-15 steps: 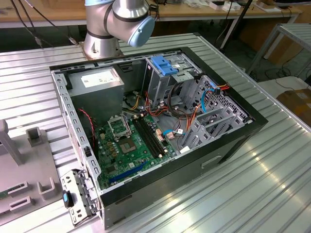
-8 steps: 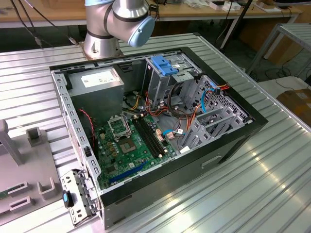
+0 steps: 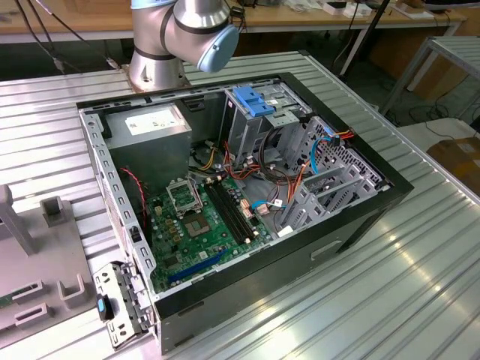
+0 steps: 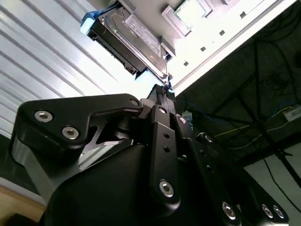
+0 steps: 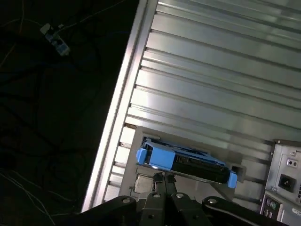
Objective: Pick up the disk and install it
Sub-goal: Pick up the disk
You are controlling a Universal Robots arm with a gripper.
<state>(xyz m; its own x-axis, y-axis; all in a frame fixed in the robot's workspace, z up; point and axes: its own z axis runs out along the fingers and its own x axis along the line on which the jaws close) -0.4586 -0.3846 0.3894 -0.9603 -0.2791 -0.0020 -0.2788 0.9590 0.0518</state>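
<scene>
From where I stand, nothing here can be read. In the exterior view a white label [image 3: 154, 118] sits on top of the power supply [image 3: 142, 141], its print too small to make out. In the second wrist view the disk [image 4: 123, 41] carries a pale sticker [image 4: 145, 34] on its flat face, seen at a slant and illegible. In the first wrist view the case [image 5: 285, 175] shows small marks beside its sockets, and none can be made out.
</scene>
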